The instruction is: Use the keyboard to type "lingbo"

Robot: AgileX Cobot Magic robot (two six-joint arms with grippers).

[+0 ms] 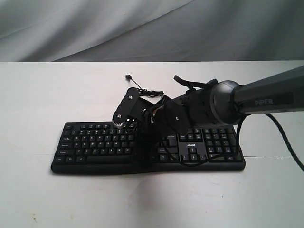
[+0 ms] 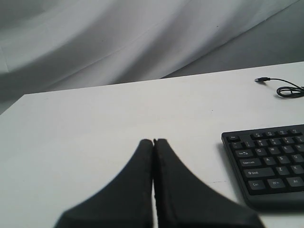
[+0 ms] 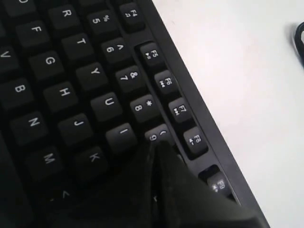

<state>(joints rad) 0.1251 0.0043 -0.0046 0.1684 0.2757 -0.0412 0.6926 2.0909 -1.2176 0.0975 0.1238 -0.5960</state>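
Keyboard [image 1: 95,142] lies flat on white table [image 1: 47,190], directly beneath right claw [image 3: 154,147]. We find that claw's fingers pressed together, nothing held. Tips sit at 9 key [image 3: 159,133], just beside I key [image 3: 122,137]. Whether they press down, we cannot tell. Left claw [image 2: 153,141] likewise closed tight and empty, above table, keyboard's Esc corner near it, off to one side. Thin black cable [image 1: 142,91] with plug [image 1: 128,76] lies on table beyond right claw, past keyboard's far edge.
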